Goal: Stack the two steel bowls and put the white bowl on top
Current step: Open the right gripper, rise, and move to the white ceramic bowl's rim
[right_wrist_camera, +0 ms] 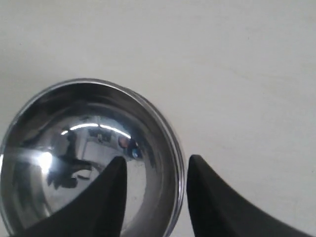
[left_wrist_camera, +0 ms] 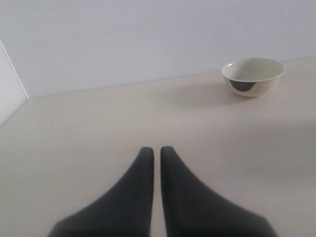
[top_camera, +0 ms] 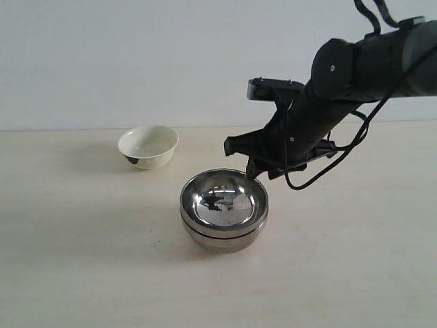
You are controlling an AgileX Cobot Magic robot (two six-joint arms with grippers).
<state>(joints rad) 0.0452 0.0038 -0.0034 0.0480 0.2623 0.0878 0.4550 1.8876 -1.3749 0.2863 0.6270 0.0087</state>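
Note:
The two steel bowls sit nested at the table's middle: the upper one (top_camera: 225,199) rests inside the lower one (top_camera: 220,240). My right gripper (top_camera: 257,172) hangs open at their far right rim. In the right wrist view the gripper (right_wrist_camera: 157,160) straddles the rim of the steel bowls (right_wrist_camera: 74,143), one finger inside and one outside, with a gap on each side. The white bowl (top_camera: 148,146) stands upright to the back left, apart from the stack. My left gripper (left_wrist_camera: 156,149) is shut on nothing above bare table, with the white bowl (left_wrist_camera: 253,75) far ahead of it.
The pale wooden table (top_camera: 82,260) runs back to a white wall (top_camera: 136,55). The right arm (top_camera: 369,61) with its cables reaches in from the upper right. The left arm does not show in the exterior view.

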